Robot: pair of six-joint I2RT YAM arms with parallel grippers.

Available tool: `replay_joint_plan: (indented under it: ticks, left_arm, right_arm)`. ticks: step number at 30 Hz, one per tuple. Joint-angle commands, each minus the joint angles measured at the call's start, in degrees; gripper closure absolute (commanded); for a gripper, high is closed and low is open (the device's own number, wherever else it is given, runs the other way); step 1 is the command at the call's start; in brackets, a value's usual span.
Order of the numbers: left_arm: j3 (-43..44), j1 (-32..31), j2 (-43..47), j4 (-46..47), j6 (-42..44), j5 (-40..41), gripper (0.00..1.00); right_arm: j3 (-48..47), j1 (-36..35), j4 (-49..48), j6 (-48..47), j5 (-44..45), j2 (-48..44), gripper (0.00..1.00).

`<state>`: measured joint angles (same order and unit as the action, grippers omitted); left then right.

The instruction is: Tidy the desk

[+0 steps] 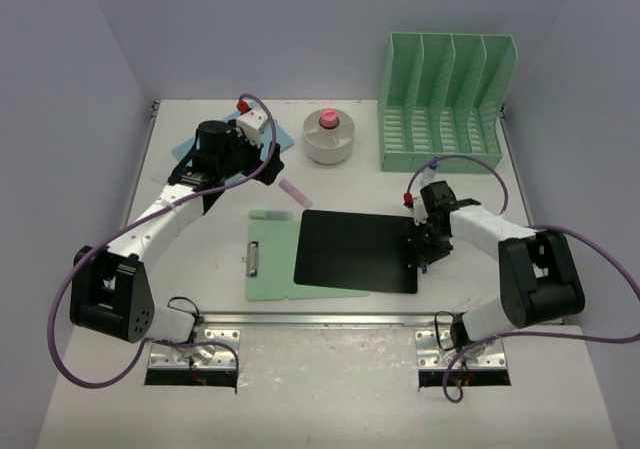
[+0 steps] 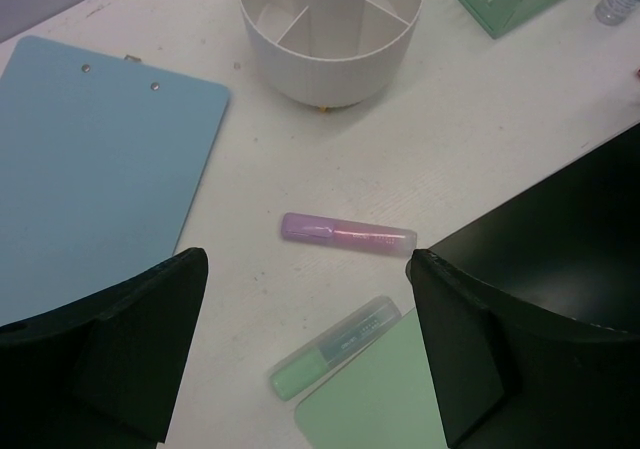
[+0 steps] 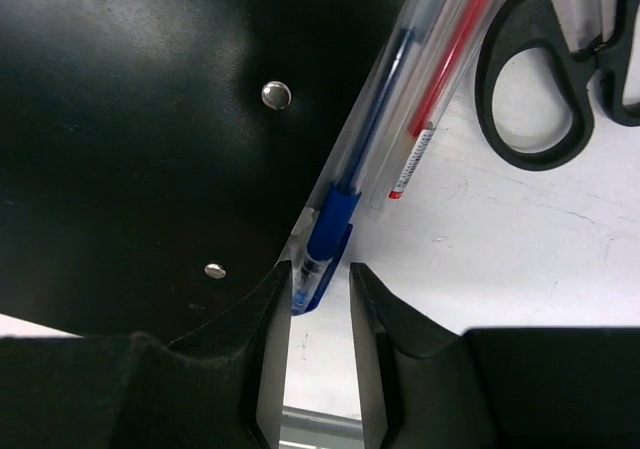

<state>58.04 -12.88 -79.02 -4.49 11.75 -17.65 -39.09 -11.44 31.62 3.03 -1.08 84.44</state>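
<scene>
Desk holds three clipboards, two highlighters, two pens; scissors cut off. Left claw wide, right claw narrow beside pens.

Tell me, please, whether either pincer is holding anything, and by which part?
The left pincer holds nothing. The right pincer straddles the blue end of the clear plastic blue-ink pen; grip cannot be told.

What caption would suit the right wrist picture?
Right gripper straddling a blue pen beside the black clipboard, scissors nearby.
</scene>
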Motion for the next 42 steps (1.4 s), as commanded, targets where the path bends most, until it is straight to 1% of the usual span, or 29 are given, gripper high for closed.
replay_joint_plan:
  ticks: [1,6,7,9,10,12,13,16,20,21,22,24,25,27,28,29,30,31,32,33,34,36,37,38,39,40,42]
  left_arm:
    - [-0.21,-0.12,-0.25,2.38,0.29,0.07,0.19]
    - [-0.47,-0.04,-0.17,2.12,0.29,0.16,0.19]
    - [-0.56,-0.04,-0.17,2.12,0.29,0.07,0.19]
    - [-0.74,-0.04,-0.08,1.77,0.21,0.16,0.19]
    - [-0.74,-0.04,-0.08,1.68,0.21,0.07,0.19]
    - [-0.91,-0.04,0.27,1.33,0.12,0.16,0.19]
    - [-1.00,-0.04,0.36,1.24,0.12,0.25,0.19]
    - [-1.26,-0.04,0.80,1.33,0.20,0.60,0.18]
    - [-1.70,-0.04,2.55,2.47,1.43,0.86,0.17]
    - [-1.96,-0.04,3.08,3.51,1.87,0.78,0.17]
    - [-2.40,-0.04,3.87,5.35,2.57,0.25,0.17]
    - [-4.68,-0.04,6.50,9.47,5.82,-1.33,0.16]
    - [-5.65,-0.04,7.65,10.81,7.48,-3.77,0.16]
    - [-8.99,-0.04,10.81,14.31,13.80,-7.12,0.15]
    - [-9.87,-0.04,11.95,15.12,16.53,-11.14,0.15]
    - [-11.44,-0.04,13.79,15.74,22.82,-13.18,0.14]
    - [-11.98,-0.04,14.50,15.83,26.19,-15.46,0.14]
    - [-12.42,-0.04,15.30,15.74,29.70,-19.75,0.14]
    - [-12.86,-0.04,16.35,14.35,36.96,-21.97,0.14]
    - [-12.87,-0.04,16.71,13.38,40.60,-24.43,0.14]
    - [-12.69,-0.04,17.14,12.15,48.12,-29.58,0.14]
    - [-12.25,-0.91,18.11,6.54,56.68,-34.53,0.14]
    - [-11.90,-1.78,18.64,4.69,65.07,-37.17,0.15]
    - [-11.81,-4.58,18.82,-0.12,68.90,-37.54,0.15]
    - [-11.64,-6.00,18.91,-2.25,72.24,-38.07,0.16]
    - [-11.46,-9.23,18.99,-6.71,79.50,-38.16,0.17]
    - [-11.28,-12.59,18.73,-10.35,85.61,-38.42,0.21]
  right_arm:
    - [-2.39,-0.34,-0.85,0.58,0.99,1.24,0.70]
    - [-2.22,-0.34,-1.73,0.49,0.99,3.88,0.72]
    - [-2.22,-0.34,-1.73,0.49,0.99,4.06,0.77]
    - [-2.48,-0.34,-1.38,0.40,0.99,3.98,0.83]
    - [-2.74,-0.34,-1.03,0.40,0.99,3.63,0.91]
    - [-3.79,-0.34,1.33,0.49,0.12,2.14,0.97]
    - [-4.15,-0.34,2.39,0.40,-0.32,1.34,0.99]
    - [-5.99,-0.34,7.47,-0.21,-1.81,-2.43,0.99]
    - [-8.80,-0.34,11.96,-1.79,-3.05,-7.00,0.99]
    - [-10.03,-0.34,12.85,-2.32,-3.57,-7.62,0.99]
    - [-10.65,-0.34,14.51,-2.50,-5.93,-9.02,0.99]
    - [-12.40,-0.34,15.23,-1.89,-7.96,-10.08,0.99]
    - [-13.11,-0.34,16.19,-1.62,-11.36,-10.44,0.99]
    - [-14.95,-0.42,16.63,0.91,-14.02,-10.44,0.99]
    - [-15.66,-0.34,17.33,1.62,-15.95,-10.27,0.99]
    - [-16.97,-0.34,17.77,3.37,-19.54,-9.57,0.99]
    - [-17.51,-0.34,18.04,4.08,-21.75,-9.21,0.99]
    - [-17.77,-0.34,17.96,4.61,-24.03,-8.95,0.99]
    - [-17.77,-0.34,17.35,5.84,-27.80,-8.95,0.99]
    - [-17.60,-0.34,16.73,6.55,-29.66,-9.12,0.99]
    - [-17.42,-0.34,15.77,7.51,-30.98,-9.21,0.99]
    - [-17.16,-0.34,15.32,11.46,-35.46,-8.77,0.99]
    - [-17.25,-0.42,15.58,12.61,-37.31,-8.25,0.99]
    - [-17.33,-0.34,15.84,14.97,-39.41,-7.72,0.99]
    - [-17.16,-0.34,15.76,16.30,-43.26,-6.67,0.99]
    - [-16.20,-0.34,14.45,19.27,-45.04,-6.49,0.99]
    - [-15.32,-0.42,12.86,21.75,-48.21,-6.40,0.99]
